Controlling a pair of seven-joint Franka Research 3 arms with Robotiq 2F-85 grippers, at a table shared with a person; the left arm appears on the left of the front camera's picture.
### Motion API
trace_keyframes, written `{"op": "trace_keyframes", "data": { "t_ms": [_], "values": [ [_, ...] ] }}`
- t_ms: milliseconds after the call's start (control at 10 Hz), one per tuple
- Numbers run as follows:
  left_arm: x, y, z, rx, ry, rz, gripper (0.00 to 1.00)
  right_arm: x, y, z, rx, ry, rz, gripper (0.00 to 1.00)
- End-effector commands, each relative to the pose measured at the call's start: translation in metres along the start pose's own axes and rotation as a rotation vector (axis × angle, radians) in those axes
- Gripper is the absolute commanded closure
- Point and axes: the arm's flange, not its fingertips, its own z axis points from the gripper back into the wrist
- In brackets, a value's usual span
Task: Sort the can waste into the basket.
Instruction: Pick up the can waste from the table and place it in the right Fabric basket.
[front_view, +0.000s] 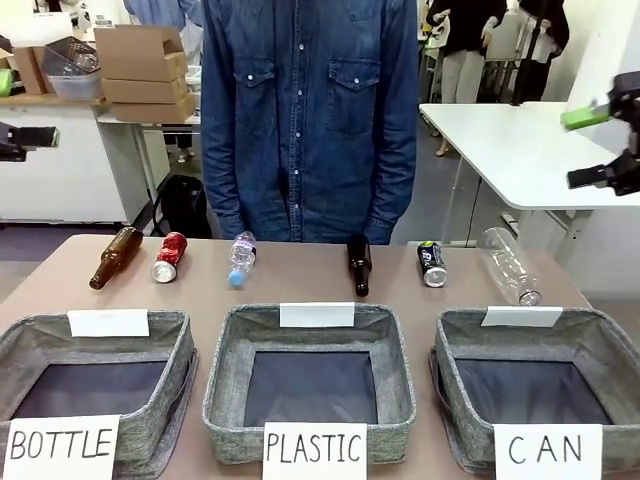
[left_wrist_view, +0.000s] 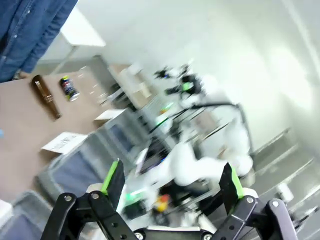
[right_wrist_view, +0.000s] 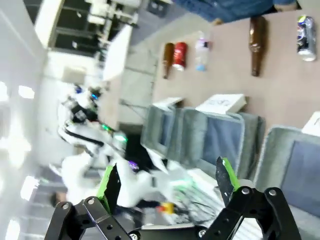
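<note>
A red can lies at the table's far left, between a brown bottle and a clear bottle. Right of centre lies a black can. The grey basket signed "CAN" stands at the front right with nothing in it. My left gripper hangs open at the left edge, high above the table. At the right edge my right gripper is open too, well above the basket. The right wrist view shows its gripper open, with the red can, black can and basket beyond. The left gripper holds nothing; the black can lies far off.
Two brown glass bottles and two clear plastic bottles lie in the same row as the cans. Baskets signed "BOTTLE" and "PLASTIC" stand left of the CAN basket. A person in a denim shirt stands at the far side.
</note>
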Motion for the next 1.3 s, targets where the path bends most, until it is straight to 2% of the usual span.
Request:
{"op": "trace_keyframes", "data": {
  "t_ms": [0,200,300,400,500,1100,1200],
  "values": [
    [0.004,0.018,-0.010,-0.037,-0.230,0.257,0.00,-0.004,-0.017,-0.007,0.093,-0.185,-0.241,0.00],
    [0.006,0.023,-0.005,0.020,-0.216,0.276,0.00,-0.003,-0.031,-0.022,0.061,-0.195,-0.219,0.00],
    [0.007,0.022,-0.009,0.114,-0.130,0.250,0.00,0.009,-0.025,0.011,0.089,-0.129,-0.219,0.00],
    [0.005,0.017,-0.017,0.340,-0.017,0.151,0.00,0.009,-0.025,0.011,0.089,-0.129,-0.219,0.00],
    [0.005,0.048,0.003,0.006,-0.220,0.308,0.00,0.009,-0.025,0.011,0.089,-0.129,-0.219,0.00],
    [0.004,0.047,0.008,0.021,-0.214,0.307,0.00,0.009,-0.025,0.011,0.089,-0.129,-0.219,0.00],
    [0.015,0.057,0.006,0.167,-0.186,0.330,0.00,0.009,-0.025,0.011,0.089,-0.129,-0.219,0.00]
  ]
}}
